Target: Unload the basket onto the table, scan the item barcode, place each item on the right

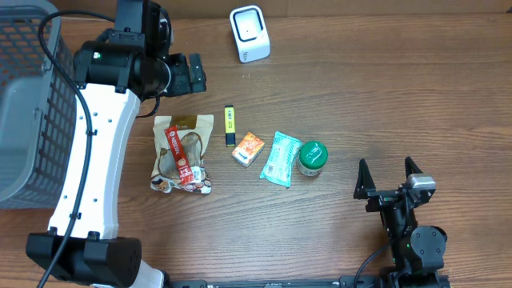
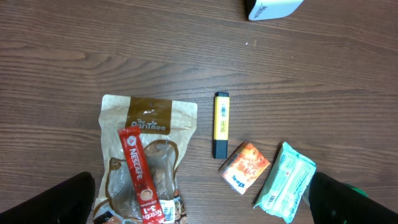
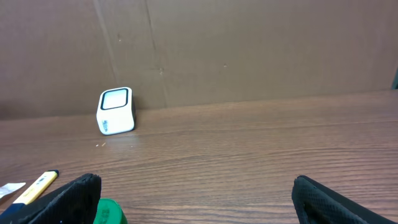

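Observation:
The white barcode scanner (image 1: 250,34) stands at the table's back edge, also in the right wrist view (image 3: 116,110). A row of items lies mid-table: a brown snack pouch (image 1: 192,128) with a red Nescafe stick (image 1: 180,156) on it, a yellow pen (image 1: 230,125), an orange box (image 1: 248,148), a teal packet (image 1: 281,158) and a green-lidded jar (image 1: 313,158). My left gripper (image 1: 188,74) hovers open above and behind the pouch (image 2: 149,118), holding nothing. My right gripper (image 1: 389,178) rests open, right of the jar, with bare table between its fingers.
A grey mesh basket (image 1: 24,96) fills the far left. A brown cardboard wall (image 3: 249,50) backs the table behind the scanner. In the left wrist view the pen (image 2: 221,123), orange box (image 2: 245,167) and teal packet (image 2: 287,180) lie side by side.

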